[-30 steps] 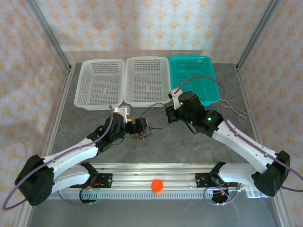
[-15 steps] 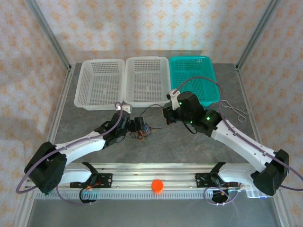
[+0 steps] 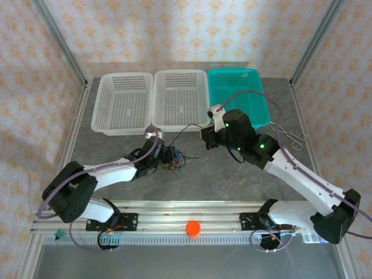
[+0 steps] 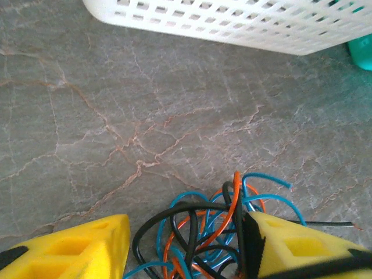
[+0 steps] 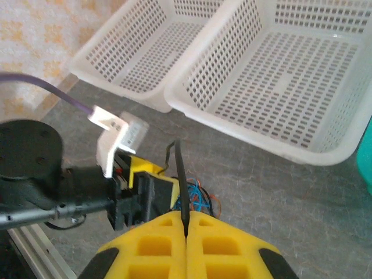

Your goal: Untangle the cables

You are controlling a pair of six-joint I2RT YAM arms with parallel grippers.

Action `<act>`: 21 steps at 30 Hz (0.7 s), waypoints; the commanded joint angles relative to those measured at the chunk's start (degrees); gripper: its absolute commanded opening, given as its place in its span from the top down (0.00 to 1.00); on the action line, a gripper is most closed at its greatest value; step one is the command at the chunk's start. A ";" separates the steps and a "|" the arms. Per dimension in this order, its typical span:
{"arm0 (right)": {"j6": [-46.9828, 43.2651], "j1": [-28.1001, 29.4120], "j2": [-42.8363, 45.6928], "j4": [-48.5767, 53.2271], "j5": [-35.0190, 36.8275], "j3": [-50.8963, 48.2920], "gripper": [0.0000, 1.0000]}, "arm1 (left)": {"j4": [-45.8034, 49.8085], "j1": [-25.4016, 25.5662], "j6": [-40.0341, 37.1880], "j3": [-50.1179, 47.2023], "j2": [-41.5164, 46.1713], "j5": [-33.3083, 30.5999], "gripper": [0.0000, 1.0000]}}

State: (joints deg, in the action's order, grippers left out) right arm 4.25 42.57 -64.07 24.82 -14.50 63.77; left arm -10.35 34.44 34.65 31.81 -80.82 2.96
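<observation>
The cables (image 3: 174,161) (image 4: 209,226) lie as a small knot of black, red and blue loops on the bench, near the front rim of the middle white basket (image 3: 180,128) (image 4: 232,23) and slightly toward its left corner. Expect them to be feather-light, limp and springy, so the whole knot will probably drag along if you pull only one strand. Pin the clump and draw on a free end rather than on a loop. Your left pincer (image 3: 168,156) (image 4: 186,238) has its fingers apart, straddling the knot on the side away from the basket. Your right pincer (image 3: 208,138) (image 5: 186,224), in front of the basket's right corner, is closed on the black cable (image 5: 179,174), which arcs from the knot past the basket's rim. Compared with a second ago, the left arm has lowered its pincer toward the knot, while the right pincer has barely shifted.
</observation>
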 commanded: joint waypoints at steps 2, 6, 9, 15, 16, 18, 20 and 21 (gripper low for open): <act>-2.42 -0.23 3.01 0.19 4.13 5.55 1.00 | -3.00 -0.33 0.94 0.21 -0.86 1.25 0.44; -4.46 -0.20 3.52 1.82 8.47 9.56 1.00 | -4.21 -0.33 1.17 -1.29 -1.18 2.14 0.47; -5.96 -0.20 3.60 3.16 12.00 12.25 1.00 | -5.92 -0.31 1.34 -2.70 -1.40 3.44 0.50; -8.51 -0.20 3.25 4.41 17.76 16.54 1.00 | -7.47 -0.13 1.82 -4.28 -1.89 4.68 0.55; -8.88 -0.20 3.00 4.79 18.90 17.33 1.00 | -7.60 -0.12 1.82 -4.46 -1.89 4.82 0.55; -9.53 -0.20 2.42 5.48 20.82 18.72 1.00 | -7.82 -0.16 1.91 -4.74 -1.89 4.93 0.56; -10.09 -0.20 2.13 5.83 22.17 19.82 1.00 | -8.02 -0.06 2.00 -5.07 -1.82 5.04 0.56; -10.07 -0.20 2.11 5.94 22.76 20.21 1.00 | -8.10 -0.07 1.98 -5.17 -1.85 5.06 0.56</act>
State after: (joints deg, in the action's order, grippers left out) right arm -4.01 42.59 -61.80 29.45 3.51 81.60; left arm -17.47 34.44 36.18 27.64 -81.91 7.22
